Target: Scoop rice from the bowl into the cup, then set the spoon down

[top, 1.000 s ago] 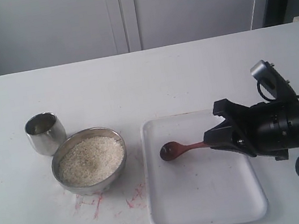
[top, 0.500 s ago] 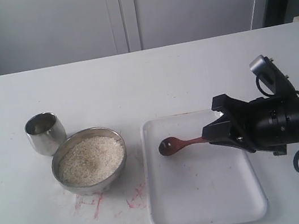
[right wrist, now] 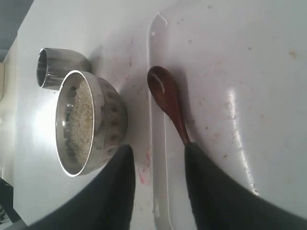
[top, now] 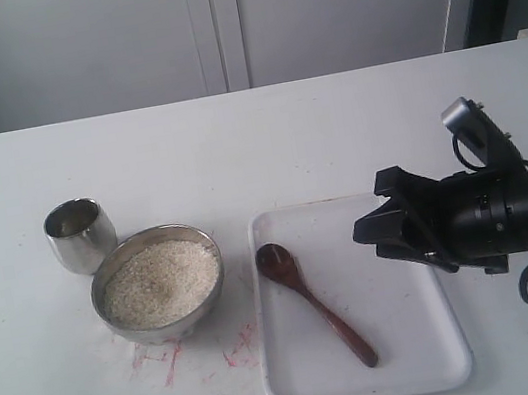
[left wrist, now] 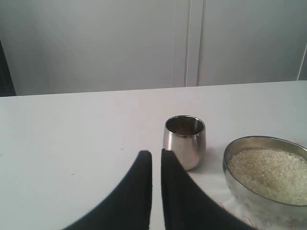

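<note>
Spoon [top: 314,303] is down flat on the white tray [top: 412,355], lying on a diagonal. Its oval end sits up near the tray's left edge, the side closest to the bowl [top: 164,328], and the thin handle runs off toward the tray's near right part. Nothing is touching it. It looks empty, with no grains on it that I can make out.

Just left of the tray is the steel bowl, with a good heap of rice [top: 161,280] in it. The cup [top: 80,238] stands upright just beside the bowl, on its far left side. Can't tell from these shots how much is inside the cup, it's too dark and shiny in there.

The right gripper [top: 376,231] hangs over the right side of the tray with its jaws spread apart and nothing between them, clear of the spoon handle in the exterior view. The left gripper [left wrist: 156,155] only shows up in its own wrist view. Its two black fingers are pretty much together, just a thin slit between them, holding nothing, pointed toward the cup.

Everything sits on a white table [top: 234,142], which has some red scribbly marks [top: 170,360] in front of the bowl.
</note>
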You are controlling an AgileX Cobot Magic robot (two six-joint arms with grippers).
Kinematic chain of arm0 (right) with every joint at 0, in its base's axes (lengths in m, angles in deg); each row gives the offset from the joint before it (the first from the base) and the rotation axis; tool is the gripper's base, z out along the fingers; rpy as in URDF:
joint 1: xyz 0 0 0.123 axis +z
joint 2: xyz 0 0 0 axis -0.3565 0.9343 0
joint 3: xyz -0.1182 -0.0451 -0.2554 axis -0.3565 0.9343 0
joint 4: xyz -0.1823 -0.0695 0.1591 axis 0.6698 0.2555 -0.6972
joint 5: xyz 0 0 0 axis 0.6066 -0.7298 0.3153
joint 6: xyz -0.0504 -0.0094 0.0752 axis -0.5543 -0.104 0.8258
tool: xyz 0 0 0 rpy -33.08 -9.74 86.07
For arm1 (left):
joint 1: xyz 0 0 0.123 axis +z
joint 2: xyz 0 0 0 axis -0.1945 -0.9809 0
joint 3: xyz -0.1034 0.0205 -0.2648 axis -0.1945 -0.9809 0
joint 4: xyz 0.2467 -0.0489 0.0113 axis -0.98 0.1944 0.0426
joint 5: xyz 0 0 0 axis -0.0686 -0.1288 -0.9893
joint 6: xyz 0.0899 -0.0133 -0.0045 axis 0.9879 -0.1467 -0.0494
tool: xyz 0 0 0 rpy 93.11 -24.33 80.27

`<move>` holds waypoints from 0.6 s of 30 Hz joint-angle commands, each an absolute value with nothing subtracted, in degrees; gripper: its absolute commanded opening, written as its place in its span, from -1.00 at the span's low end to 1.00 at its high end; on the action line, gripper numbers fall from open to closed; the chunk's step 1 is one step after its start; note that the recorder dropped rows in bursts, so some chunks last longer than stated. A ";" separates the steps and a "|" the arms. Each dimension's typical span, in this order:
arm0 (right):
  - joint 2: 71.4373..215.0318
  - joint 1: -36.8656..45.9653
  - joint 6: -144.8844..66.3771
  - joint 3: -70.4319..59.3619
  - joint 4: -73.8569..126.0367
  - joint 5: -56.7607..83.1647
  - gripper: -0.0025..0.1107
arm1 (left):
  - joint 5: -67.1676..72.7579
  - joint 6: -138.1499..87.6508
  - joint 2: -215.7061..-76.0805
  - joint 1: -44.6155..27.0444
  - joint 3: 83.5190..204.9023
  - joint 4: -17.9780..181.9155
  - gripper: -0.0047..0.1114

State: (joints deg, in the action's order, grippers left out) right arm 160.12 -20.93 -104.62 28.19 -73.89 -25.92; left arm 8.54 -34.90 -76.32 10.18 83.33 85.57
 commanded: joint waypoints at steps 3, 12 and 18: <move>160.11 -21.48 -105.14 28.00 -73.86 -25.04 -0.35 | 8.81 -35.10 -76.08 9.90 83.52 85.80 -0.67; 158.61 -21.48 -110.58 26.85 -73.86 -31.15 -0.72 | 8.81 -35.10 -76.08 9.90 83.52 85.80 -0.67; 151.42 -21.48 -115.43 26.85 -73.86 -32.85 -0.96 | 8.81 -35.10 -76.08 9.90 83.52 85.80 -0.67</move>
